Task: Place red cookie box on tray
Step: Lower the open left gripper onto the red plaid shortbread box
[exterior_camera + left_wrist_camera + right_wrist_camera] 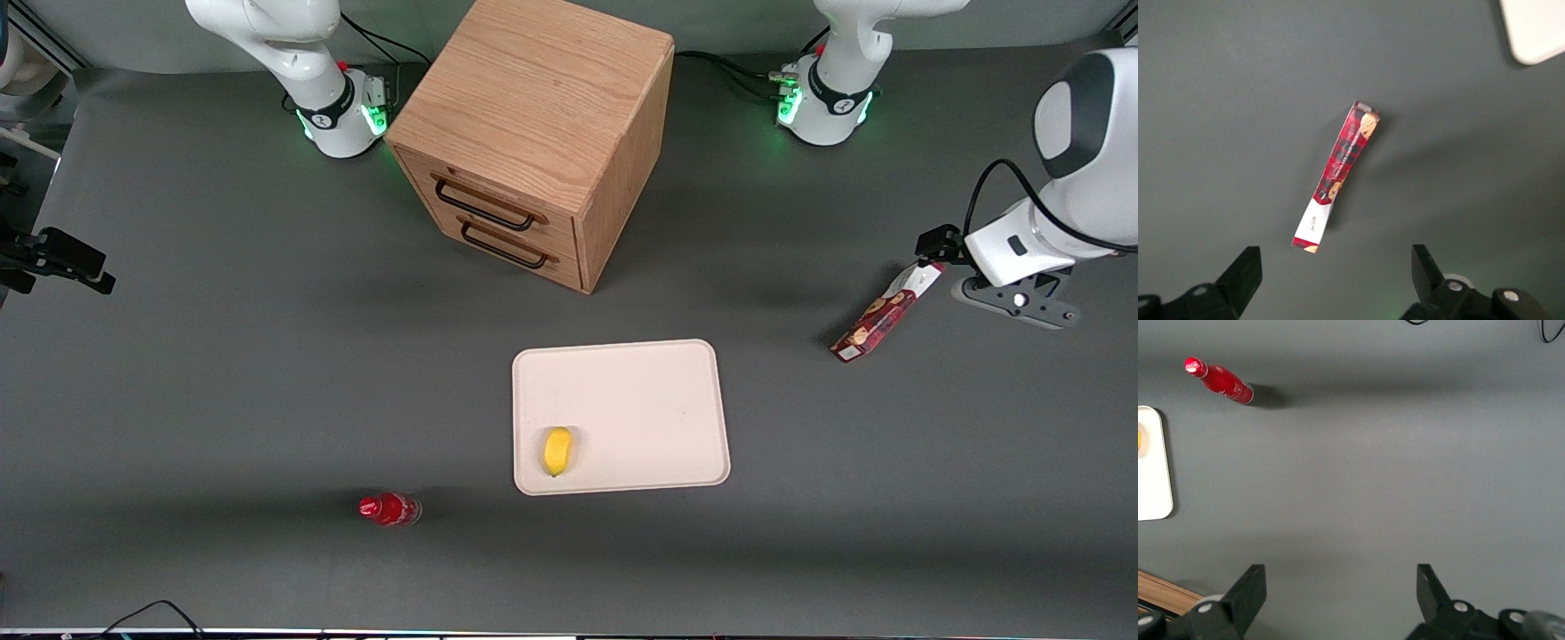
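Box (880,318) flat on the grey surface (267,373) at middle right of the front frame, toward the working arm's end, lying diagonally with its white end up toward the arm. Well apart from the tray (640,391), which sits at frame centre with a yellow lemon (557,451) in its lower-left corner. Jaws (1338,267) spread wide and empty, hovering above the box's white end without touching; the box (1341,170) seen between the two fingers (1241,273) in the wrist view, a tray corner (1535,30) also showing there. Wooden cabinet (533,133) at upper centre, two drawers with dark handles. Red bottle (389,509) lying lower left of the tray.
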